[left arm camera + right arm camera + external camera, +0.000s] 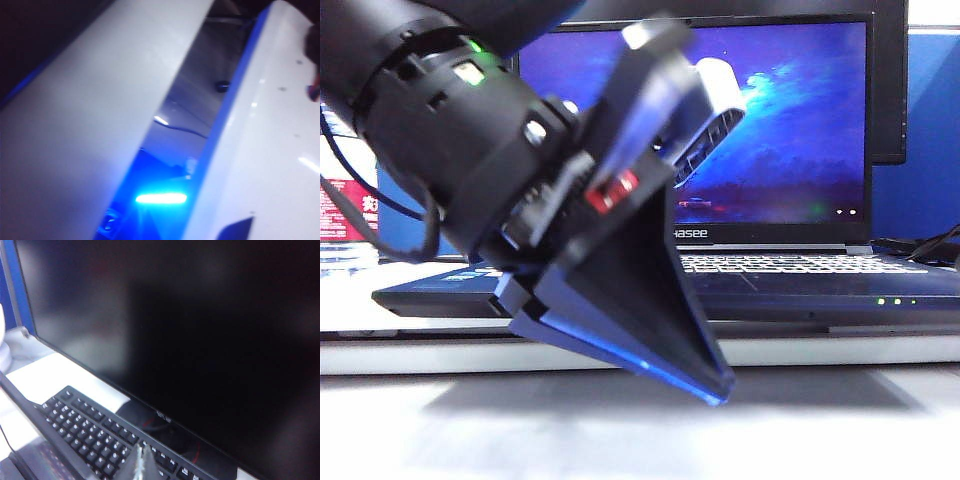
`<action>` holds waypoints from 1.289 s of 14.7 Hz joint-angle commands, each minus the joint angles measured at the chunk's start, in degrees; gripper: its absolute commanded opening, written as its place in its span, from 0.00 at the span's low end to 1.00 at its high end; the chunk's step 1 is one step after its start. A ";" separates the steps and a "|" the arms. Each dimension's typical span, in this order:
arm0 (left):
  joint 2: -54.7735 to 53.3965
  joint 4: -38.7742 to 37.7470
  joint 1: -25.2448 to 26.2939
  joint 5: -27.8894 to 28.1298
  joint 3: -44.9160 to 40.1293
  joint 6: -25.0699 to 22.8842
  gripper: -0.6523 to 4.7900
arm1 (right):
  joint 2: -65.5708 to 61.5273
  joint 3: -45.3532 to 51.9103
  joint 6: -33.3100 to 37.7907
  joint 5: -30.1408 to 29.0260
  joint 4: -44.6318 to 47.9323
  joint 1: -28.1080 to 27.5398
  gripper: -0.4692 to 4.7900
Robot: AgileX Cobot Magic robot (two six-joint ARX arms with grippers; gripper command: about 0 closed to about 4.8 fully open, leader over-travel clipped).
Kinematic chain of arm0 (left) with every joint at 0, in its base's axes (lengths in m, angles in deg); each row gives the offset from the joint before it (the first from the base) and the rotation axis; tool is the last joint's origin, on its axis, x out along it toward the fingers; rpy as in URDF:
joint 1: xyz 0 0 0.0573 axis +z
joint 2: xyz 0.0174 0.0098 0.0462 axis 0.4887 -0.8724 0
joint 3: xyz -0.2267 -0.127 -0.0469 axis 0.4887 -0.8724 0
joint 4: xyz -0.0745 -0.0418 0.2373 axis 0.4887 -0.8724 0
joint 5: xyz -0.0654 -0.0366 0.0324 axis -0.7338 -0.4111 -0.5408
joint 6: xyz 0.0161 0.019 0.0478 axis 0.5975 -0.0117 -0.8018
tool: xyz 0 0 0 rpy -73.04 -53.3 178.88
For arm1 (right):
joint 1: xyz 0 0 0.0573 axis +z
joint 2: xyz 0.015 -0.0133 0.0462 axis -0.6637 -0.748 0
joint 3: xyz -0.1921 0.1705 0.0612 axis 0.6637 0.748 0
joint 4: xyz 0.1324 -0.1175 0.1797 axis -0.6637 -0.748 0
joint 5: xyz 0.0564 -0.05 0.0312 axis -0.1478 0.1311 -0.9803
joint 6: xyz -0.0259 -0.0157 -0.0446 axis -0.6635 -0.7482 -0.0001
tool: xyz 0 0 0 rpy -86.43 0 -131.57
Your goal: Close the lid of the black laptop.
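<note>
The black laptop (790, 285) stands open across the table in the exterior view, white-lettered keys showing and green LEDs on its front edge. Its lid (790, 110) is upright, lit with blue wallpaper above the "Hasee" bezel. My left gripper (705, 370) hangs very close to the camera, in front of the laptop's left half, as a blurred dark wedge; its jaws are unreadable. In the right wrist view my right gripper (142, 462) is shut on nothing, over a black keyboard. A thin dark edge (30, 412) runs beside it; I cannot tell whether it is the lid.
A larger black monitor (200, 330) on a stand fills the right wrist view, with the separate black keyboard (85, 425) below it; its frame (888, 90) shows behind the lid. The left wrist view holds only blurred pale panels (270, 125) and a blue glow (160, 198).
</note>
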State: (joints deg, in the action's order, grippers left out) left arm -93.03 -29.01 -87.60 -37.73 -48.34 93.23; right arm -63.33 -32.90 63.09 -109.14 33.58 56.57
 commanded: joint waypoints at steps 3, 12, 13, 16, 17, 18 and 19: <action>0.22 8.52 -0.83 15.06 0.92 -1.79 0.15 | -1.88 -0.28 -1.49 1.70 1.64 0.07 0.08; 0.22 8.28 -4.46 23.96 0.98 -4.13 0.15 | -6.93 -3.98 -2.32 3.80 1.99 0.11 0.08; 0.22 8.31 -4.46 25.44 0.98 -4.15 0.15 | -7.76 -5.07 -3.17 3.82 1.88 0.15 0.08; 0.17 8.52 -4.74 29.59 0.98 -3.96 0.15 | -10.67 -8.52 -3.65 3.85 0.83 0.74 0.08; 0.17 8.63 -4.74 29.57 0.98 -4.00 0.15 | -11.76 -9.88 -4.74 3.82 -1.03 0.94 0.08; 0.17 8.61 -4.76 29.57 0.98 -3.98 0.15 | -13.05 -11.28 -5.68 3.91 -3.67 1.64 0.08; 0.17 8.57 -4.76 29.59 0.98 -3.98 0.15 | -13.57 -11.56 -6.16 4.02 -5.95 2.32 0.08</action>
State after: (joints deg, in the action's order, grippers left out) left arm -92.96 -21.86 -92.59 -10.30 -47.51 89.23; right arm -76.94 -44.00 57.58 -105.01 29.60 58.27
